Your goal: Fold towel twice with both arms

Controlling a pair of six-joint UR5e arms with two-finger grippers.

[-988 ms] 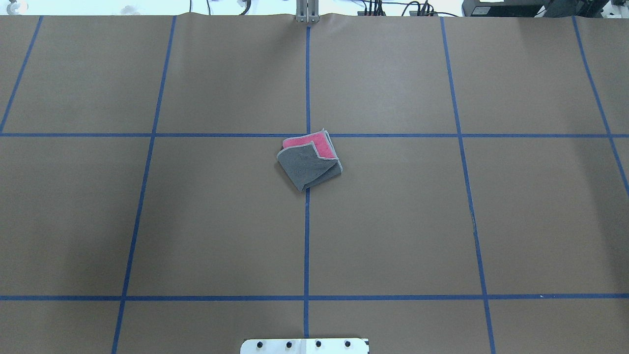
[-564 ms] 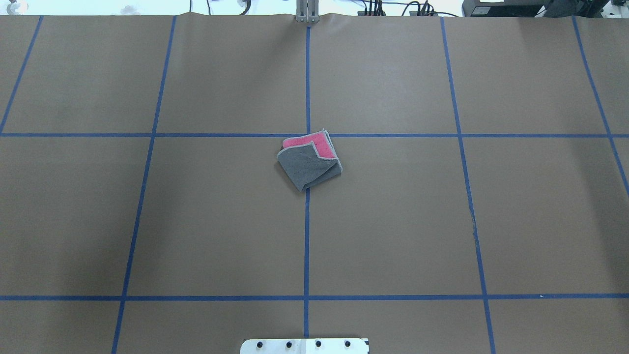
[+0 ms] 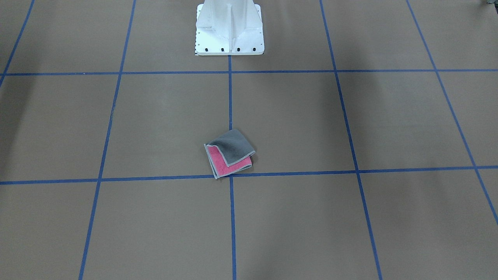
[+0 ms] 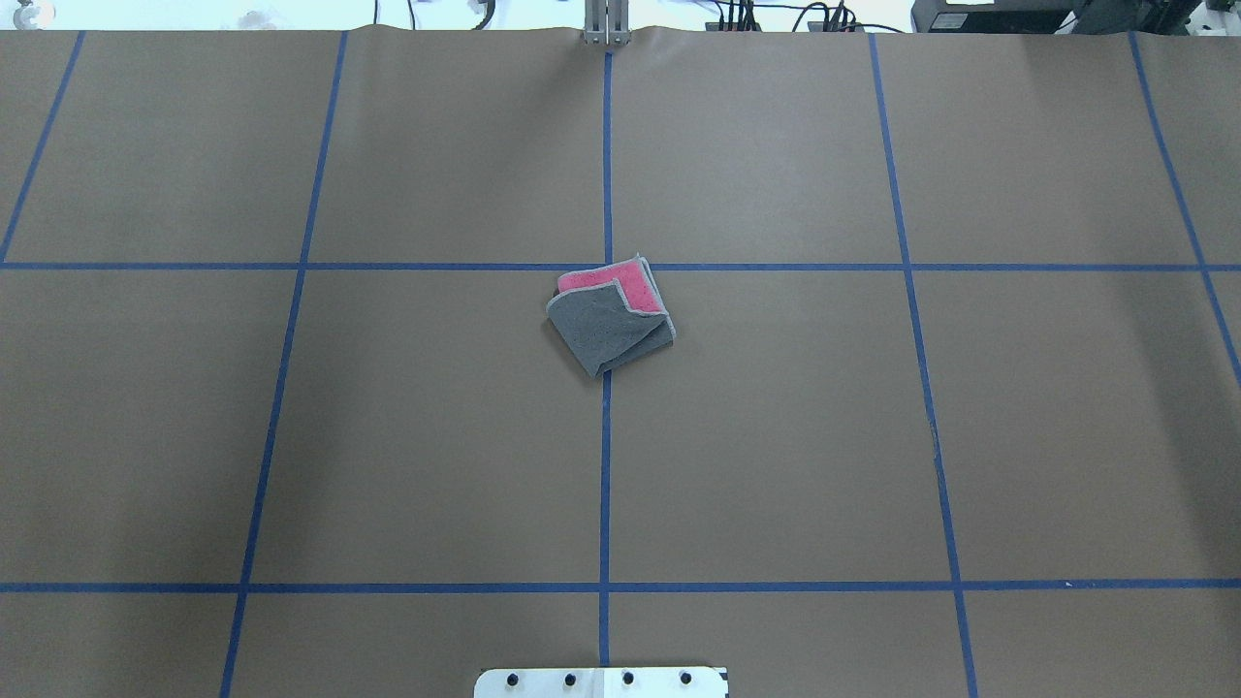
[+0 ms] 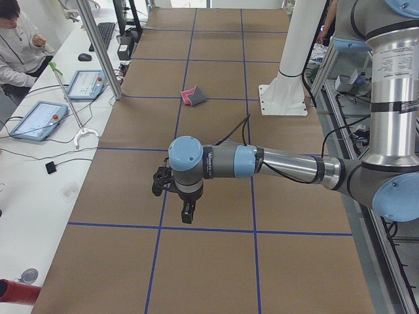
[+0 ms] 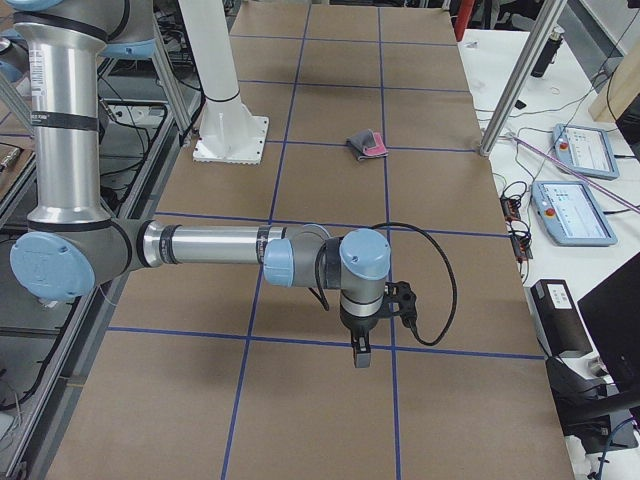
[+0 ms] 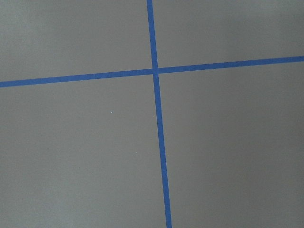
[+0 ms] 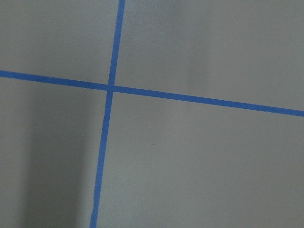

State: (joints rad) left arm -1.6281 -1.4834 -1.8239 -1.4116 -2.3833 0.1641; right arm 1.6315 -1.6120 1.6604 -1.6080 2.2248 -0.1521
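Note:
The towel lies folded in a small square near the table's middle, dark grey face on top with a pink strip along its far edge. It also shows in the front-facing view, the left view and the right view. My left gripper hangs fingers down over the table's left end, far from the towel. My right gripper hangs over the right end, also far away. Both show only in the side views, so I cannot tell if they are open or shut. Both wrist views show only brown paper and blue tape lines.
The white bolted pedestal stands at the robot's side of the table. A side bench holds tablets and cables, and a person sits there. More tablets lie beside the right end. A metal post stands at the table's far edge.

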